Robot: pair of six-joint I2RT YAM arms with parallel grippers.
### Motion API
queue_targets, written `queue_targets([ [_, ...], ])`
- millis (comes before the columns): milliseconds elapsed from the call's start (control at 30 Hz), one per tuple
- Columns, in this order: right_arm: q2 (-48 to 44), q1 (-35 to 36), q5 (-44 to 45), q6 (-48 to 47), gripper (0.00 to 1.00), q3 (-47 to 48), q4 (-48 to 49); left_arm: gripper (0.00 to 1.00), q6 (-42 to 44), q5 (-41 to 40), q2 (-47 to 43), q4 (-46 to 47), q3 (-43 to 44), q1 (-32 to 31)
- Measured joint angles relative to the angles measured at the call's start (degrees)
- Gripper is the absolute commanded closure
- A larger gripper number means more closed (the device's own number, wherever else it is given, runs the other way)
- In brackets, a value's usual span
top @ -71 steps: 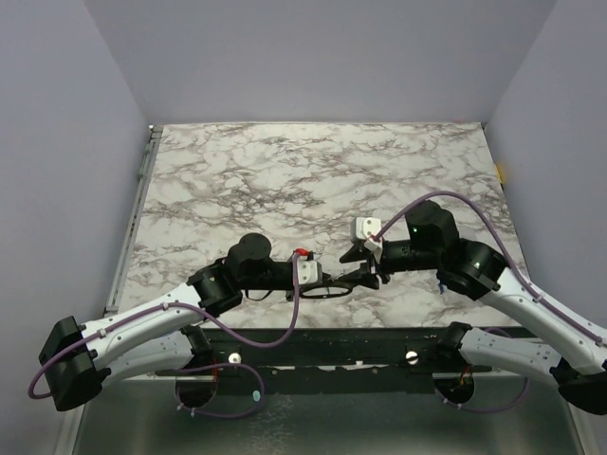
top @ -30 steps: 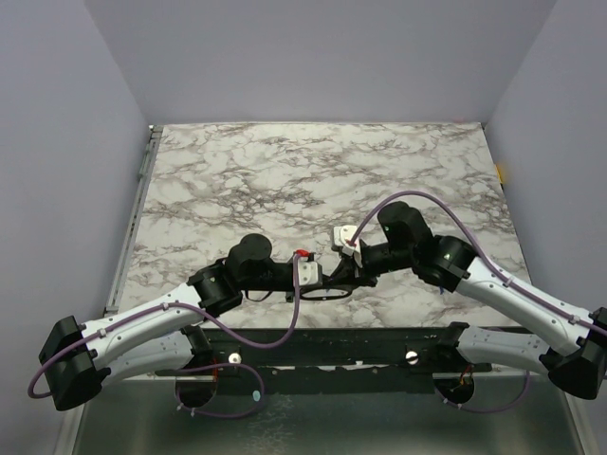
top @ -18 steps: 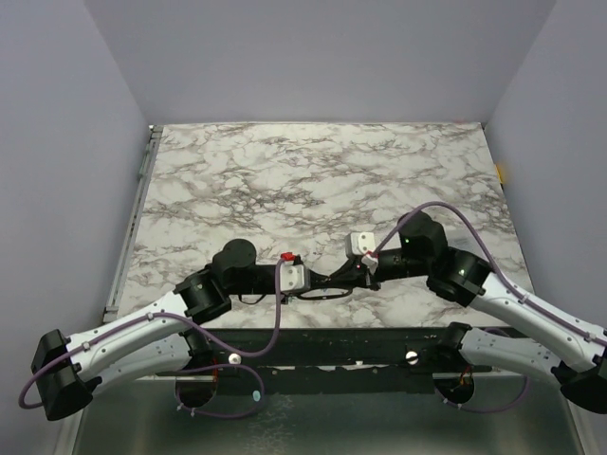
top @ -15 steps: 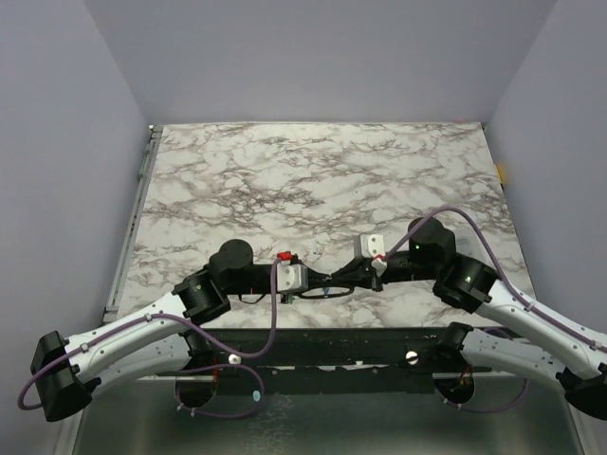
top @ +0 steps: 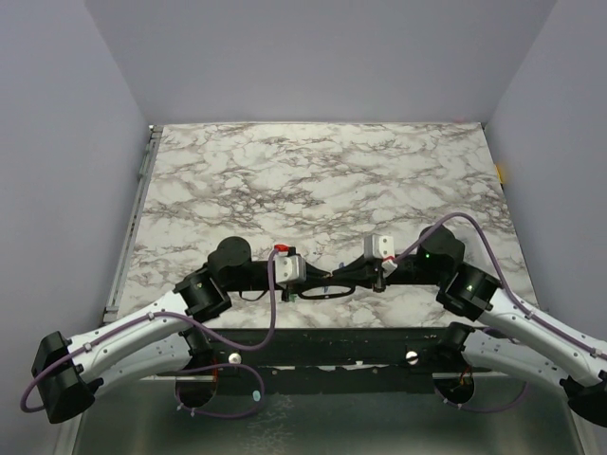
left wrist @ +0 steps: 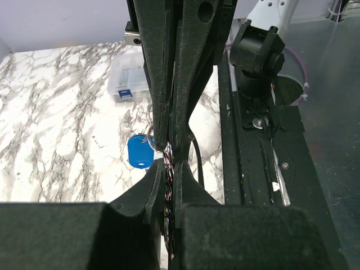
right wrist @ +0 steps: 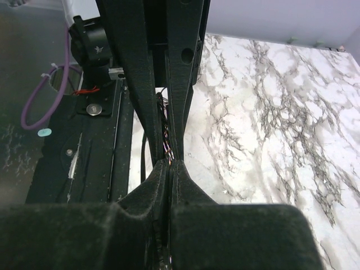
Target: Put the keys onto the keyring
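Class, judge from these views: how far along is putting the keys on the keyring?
Done: nothing confirmed. In hand: left gripper and right gripper are shut, tip to tip, the blue key beside their tips; whether it is on a ring cannot be told. Left: the other keys, unseen here.

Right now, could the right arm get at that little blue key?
Probably yes: the blue key is just beside the right gripper, nothing between. But its jaws are shut, tip-to-tip with the left gripper, so it must open first.

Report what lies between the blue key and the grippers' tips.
No gap shows: in the left wrist view the blue-headed metal key sits beside where left gripper and right gripper meet.
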Motion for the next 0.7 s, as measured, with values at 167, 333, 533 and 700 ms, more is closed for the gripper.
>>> queue_targets([
  [167,-2.3,0.0,0.9,0.8,0.99,-2.0,2.0,1.00,-1.3,0.5,0.6,1.4,0.0,0.0],
  [333,-3.2,0.0,1.5,1.4,0.99,-2.7,2.8,1.00,-1.9,1.5,1.0,2.3,0.0,0.5],
  [533,-5.6,0.0,1.7,2.5,0.99,-5.7,6.3,1.00,-2.4,2.9,1.3,3.1,0.0,0.8],
  [700,-5.5,0.0,1.8,3.4,0.62,-6.1,7.2,1.00,-3.0,3.3,1.3,3.4,0.0,1.3],
])
